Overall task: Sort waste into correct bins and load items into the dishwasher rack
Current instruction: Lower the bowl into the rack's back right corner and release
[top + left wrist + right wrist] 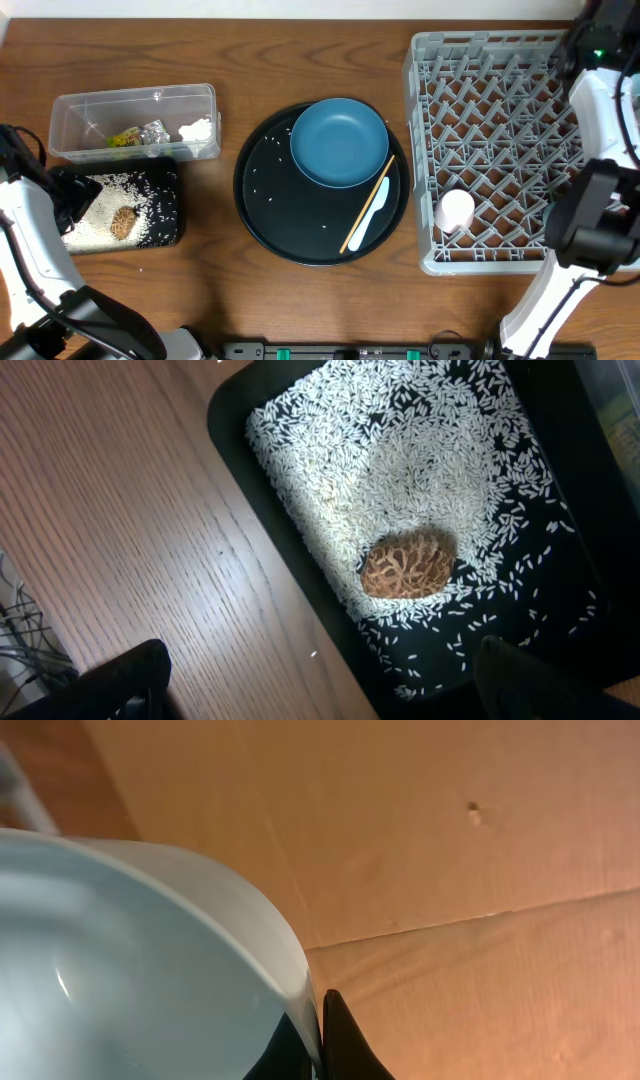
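My left gripper hangs open over the near end of the shallow black tray, one finger above the wood and one above the tray. In the tray lie white rice grains and a brown round scrap. My right gripper is shut on the rim of a light-blue bowl; only that rim shows. The grey rack holds a pale pink cup. A dark-blue plate, a chopstick and a white knife lie on the round black tray.
A clear tub behind the black tray holds a yellow-green wrapper, silver foil and white tissue. A few rice grains dot the round tray. The right arm reaches over the rack's right side.
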`<state>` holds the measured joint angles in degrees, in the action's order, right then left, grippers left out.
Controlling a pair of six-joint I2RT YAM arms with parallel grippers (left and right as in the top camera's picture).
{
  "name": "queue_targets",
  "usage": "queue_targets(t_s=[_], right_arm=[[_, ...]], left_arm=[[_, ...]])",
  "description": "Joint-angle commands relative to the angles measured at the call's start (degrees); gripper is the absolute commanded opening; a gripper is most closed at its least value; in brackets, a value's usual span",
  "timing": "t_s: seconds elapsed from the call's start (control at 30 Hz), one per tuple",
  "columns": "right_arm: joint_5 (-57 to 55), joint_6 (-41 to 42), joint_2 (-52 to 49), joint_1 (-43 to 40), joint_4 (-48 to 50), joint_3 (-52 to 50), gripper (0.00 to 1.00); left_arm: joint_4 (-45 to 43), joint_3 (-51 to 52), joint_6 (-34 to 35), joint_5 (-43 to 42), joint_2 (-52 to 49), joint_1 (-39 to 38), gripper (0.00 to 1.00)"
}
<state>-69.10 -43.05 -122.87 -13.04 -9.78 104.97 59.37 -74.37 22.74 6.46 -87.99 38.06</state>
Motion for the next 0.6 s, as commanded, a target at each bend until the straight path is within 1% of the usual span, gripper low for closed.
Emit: queue_targets(t_s=[0.0, 0.13, 0.43, 0.57], right_arm=[[-2.3, -3.3, -2.0, -1.6, 0.2, 0.7, 0.01], [-2.5, -1.3, -3.5, -3.1, -0.3, 0.6, 0.01], [-0.9, 5.6, -3.8, -3.9, -5.2, -0.1, 0.01], [2.1, 13.2, -3.8, -3.9, -11.4, -0.1, 0.01]], left_arm=[[0.2, 0.0, 0.3, 1.1, 0.3, 0.2, 0.98], [0.2, 0.0, 0.3, 1.1, 0.3, 0.2, 0.98], [0.2, 0.0, 0.3, 1.1, 0.3, 0.2, 0.98], [0.1, 0.0, 0.3, 1.1, 0.3, 0.2, 0.98]])
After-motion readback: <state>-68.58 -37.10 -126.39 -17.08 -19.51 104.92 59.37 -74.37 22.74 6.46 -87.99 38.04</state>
